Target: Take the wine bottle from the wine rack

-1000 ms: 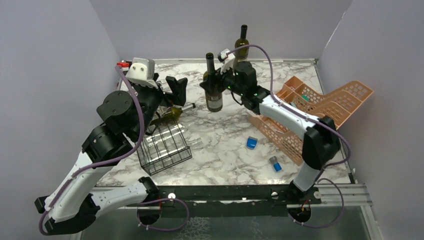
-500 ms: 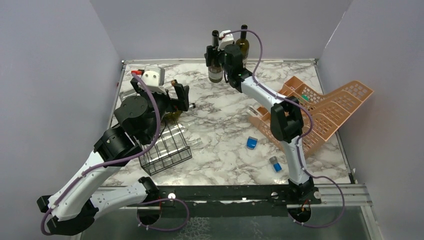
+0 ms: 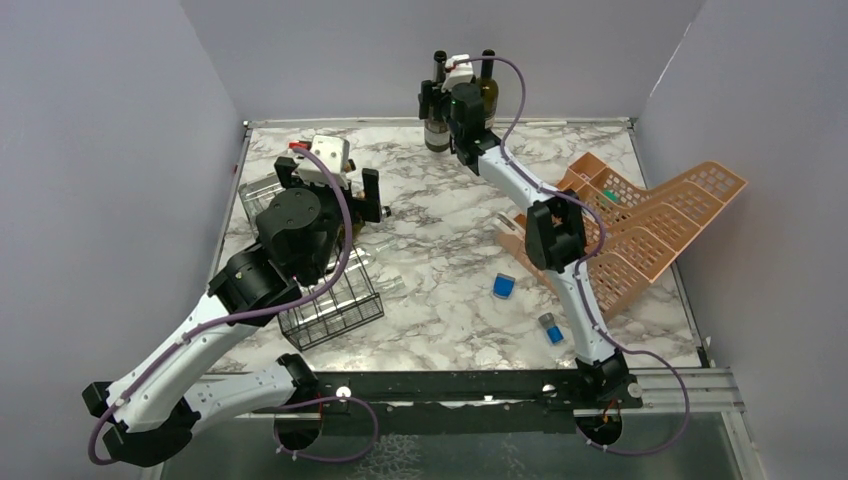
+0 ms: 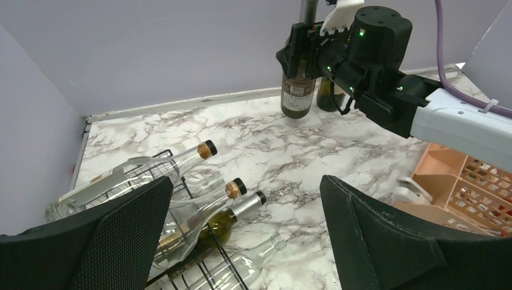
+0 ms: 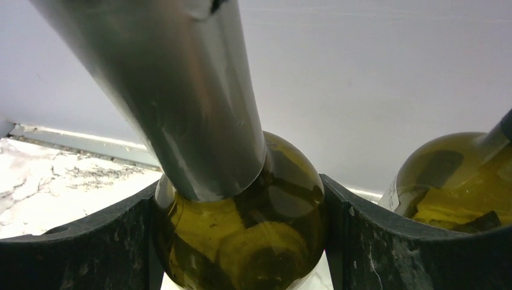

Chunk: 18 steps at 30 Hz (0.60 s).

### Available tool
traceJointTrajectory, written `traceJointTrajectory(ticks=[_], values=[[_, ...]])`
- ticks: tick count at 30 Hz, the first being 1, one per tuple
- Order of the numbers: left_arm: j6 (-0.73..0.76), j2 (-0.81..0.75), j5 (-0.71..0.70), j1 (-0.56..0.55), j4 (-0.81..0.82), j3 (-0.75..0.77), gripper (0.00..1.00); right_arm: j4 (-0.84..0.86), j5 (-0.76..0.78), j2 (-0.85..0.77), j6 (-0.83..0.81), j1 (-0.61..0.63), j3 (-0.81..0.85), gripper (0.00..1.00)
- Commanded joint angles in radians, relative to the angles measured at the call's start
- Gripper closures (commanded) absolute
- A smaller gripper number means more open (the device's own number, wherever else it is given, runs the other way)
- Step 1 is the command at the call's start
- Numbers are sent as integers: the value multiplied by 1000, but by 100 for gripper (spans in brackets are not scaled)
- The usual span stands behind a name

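While the right pincer (image 3: 435, 103) pinches the wine bottle (image 4: 297, 96), already off the wine rack (image 3: 335, 300), the left pincer (image 4: 246, 229) gapes — release remains.

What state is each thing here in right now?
green wine bottle, upright, gripped
right tool, shut on the green wine bottle
second wine bottle, upright beside it, untouched
wine rack, holding bottles lying down
left tool, open, empty, near the wine rack
orange mesh organizer, tipped over
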Motion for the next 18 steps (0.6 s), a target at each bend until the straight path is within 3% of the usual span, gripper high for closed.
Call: traceJointTrajectory(ticks=[1,18], values=[[39,10,-37,-1,34,-7,1,106,19,43,-20,-3,119,58],[90,18,-43,5,74,-47,1,119,19,204,-40,-31,263,56]])
